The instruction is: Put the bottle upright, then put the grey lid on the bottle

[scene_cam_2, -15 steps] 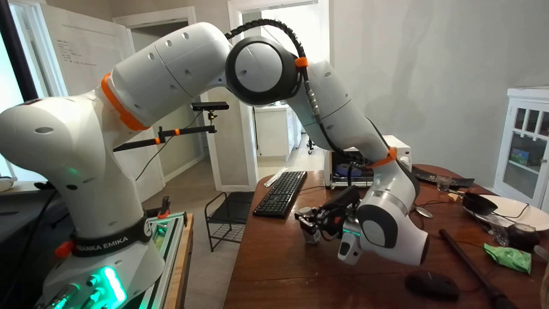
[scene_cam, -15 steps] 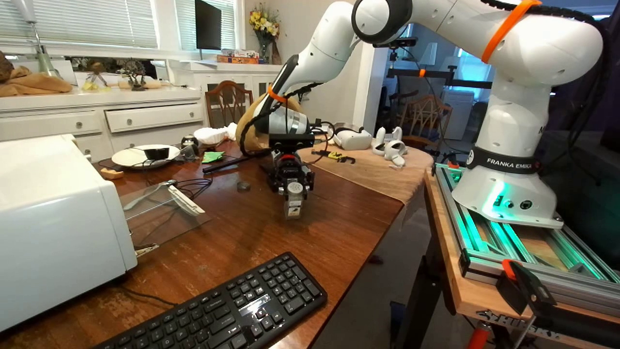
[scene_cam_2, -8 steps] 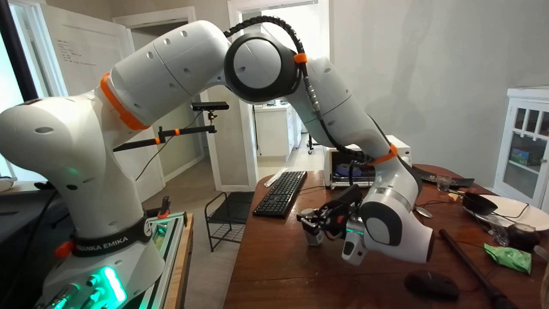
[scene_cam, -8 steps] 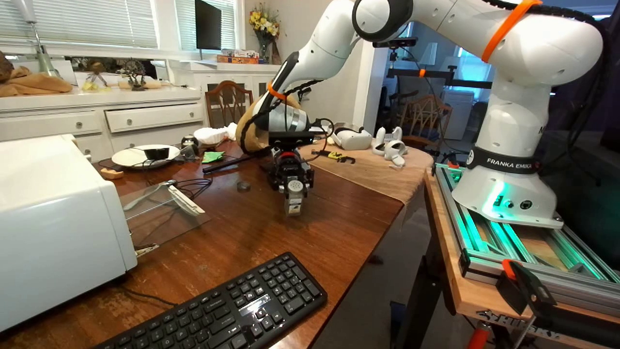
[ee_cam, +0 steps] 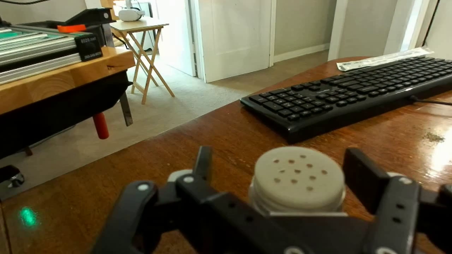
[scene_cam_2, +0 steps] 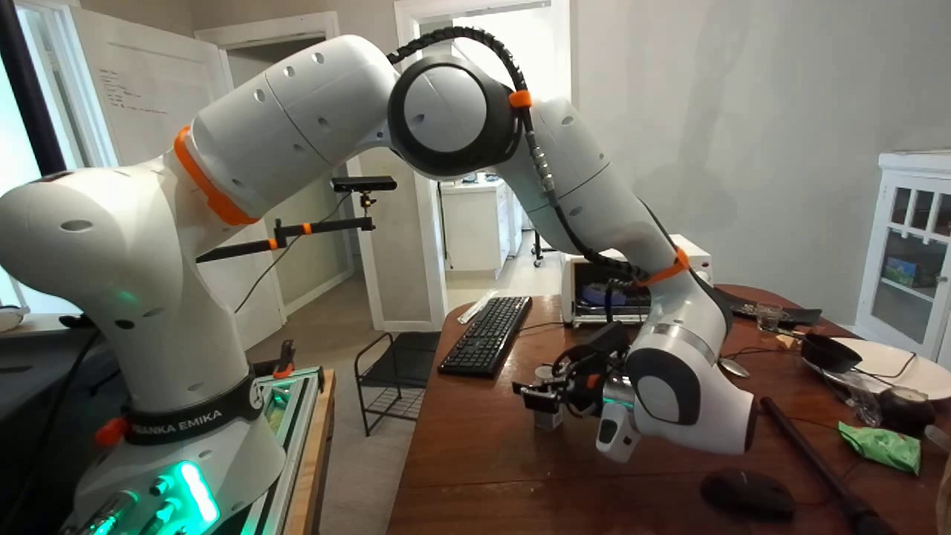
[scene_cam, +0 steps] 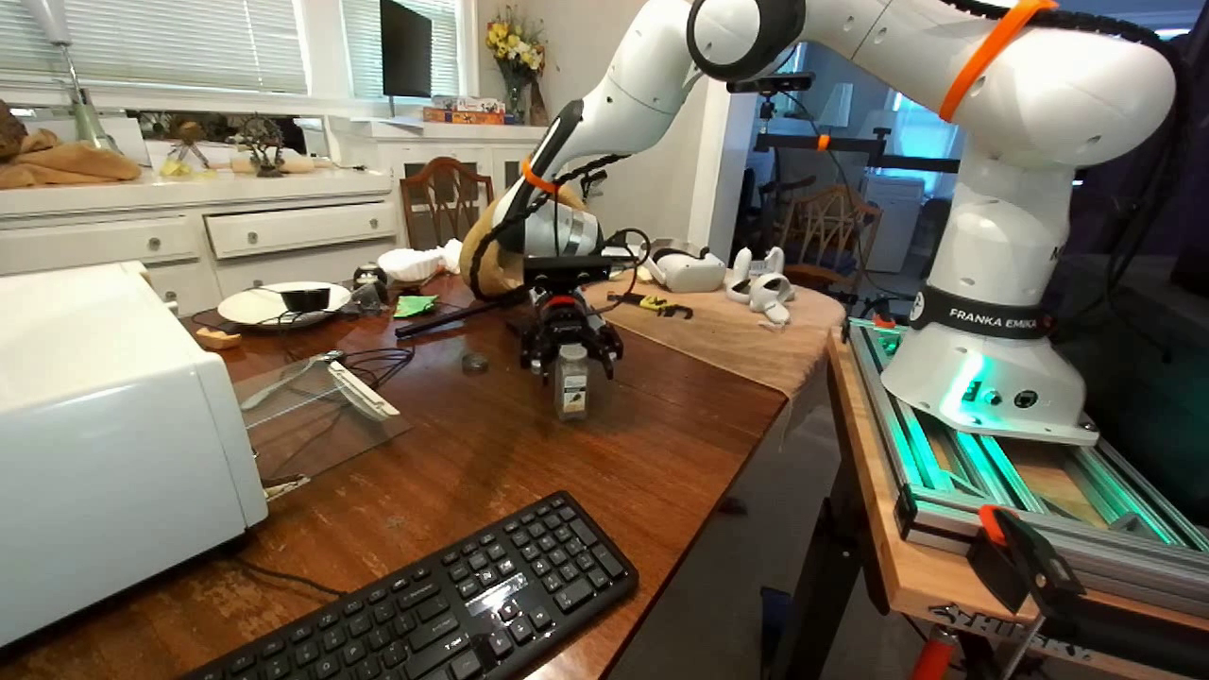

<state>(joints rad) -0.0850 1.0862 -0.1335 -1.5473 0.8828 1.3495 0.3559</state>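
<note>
The bottle [scene_cam: 571,382] stands upright on the wooden table, clear with a label and a pale perforated top. From above, in the wrist view, that top fills the gap between the fingers of my gripper [ee_cam: 282,162]; bare table shows on both sides of it, so neither finger touches. My jaws are spread around the bottle's upper part. In an exterior view a finger partly covers the bottle [scene_cam_2: 548,419]. The grey lid [scene_cam: 474,363], a small dark disc, lies flat on the table beyond the bottle, left of my gripper in that exterior view.
A black keyboard [scene_cam: 472,595] lies along the table edge. The white toaster oven [scene_cam: 113,425] has its glass door [scene_cam: 316,416] lowered over the table. A black rod [scene_cam_2: 817,461], a mouse [scene_cam_2: 747,493] and a plate [scene_cam_2: 914,364] are also on the table.
My fingers were shut on the bottle and have now spread apart, letting it go. The slightly tilted bottle has come upright on the table. The arm has shifted only slightly.
</note>
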